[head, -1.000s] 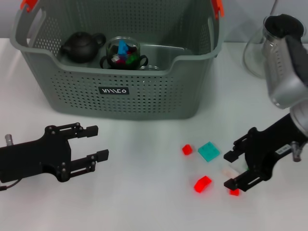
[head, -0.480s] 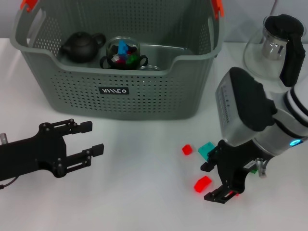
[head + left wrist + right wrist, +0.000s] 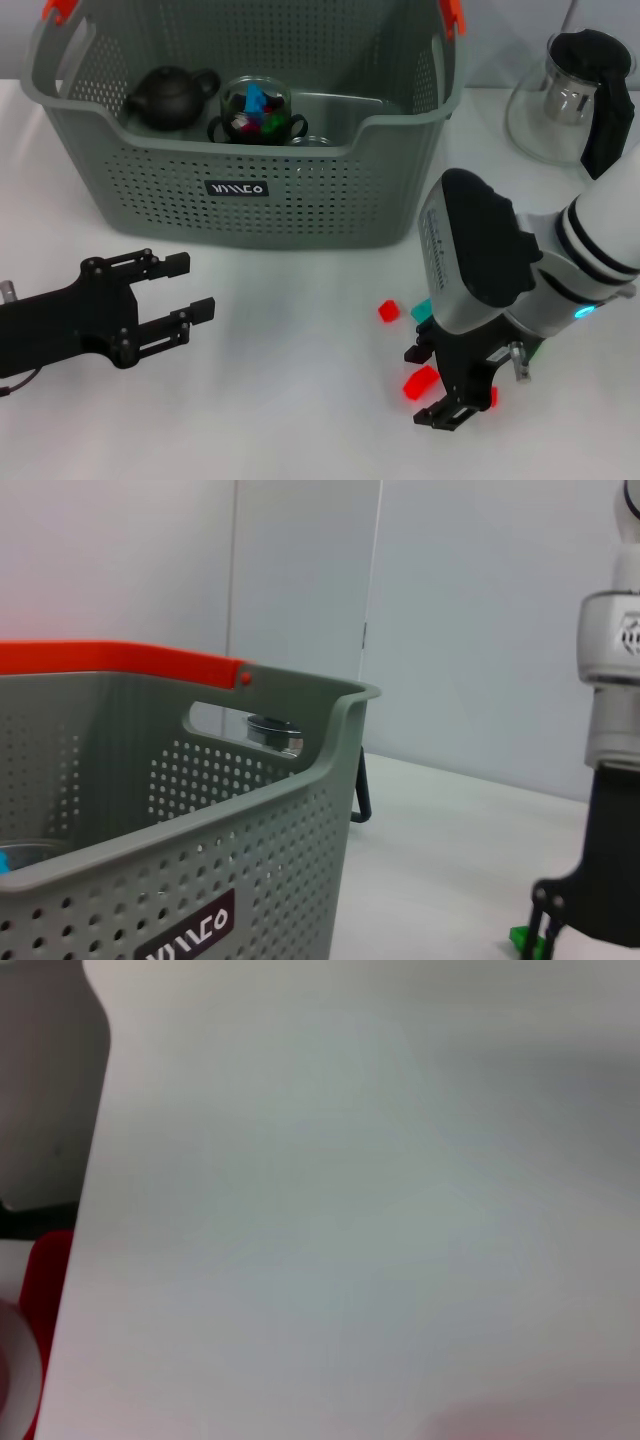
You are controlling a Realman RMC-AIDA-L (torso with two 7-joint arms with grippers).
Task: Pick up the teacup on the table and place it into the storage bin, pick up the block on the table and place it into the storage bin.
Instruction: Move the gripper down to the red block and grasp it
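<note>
Hanging right gripper (image 3: 432, 385) over the curved red block (image 3: 421, 381), well in front of the storage bin (image 3: 240, 140)'s right corner: jaws wide, straddling it, long axis slanting between them. Parking left gripper (image 3: 190, 288), open, far before the bin's left side.

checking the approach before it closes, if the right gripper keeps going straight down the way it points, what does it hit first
Most likely the curved red block: the right gripper hangs open over it, fingers pointing down at the table, one either side. Depth is hard to judge, so it may meet bare table just beside it.
</note>
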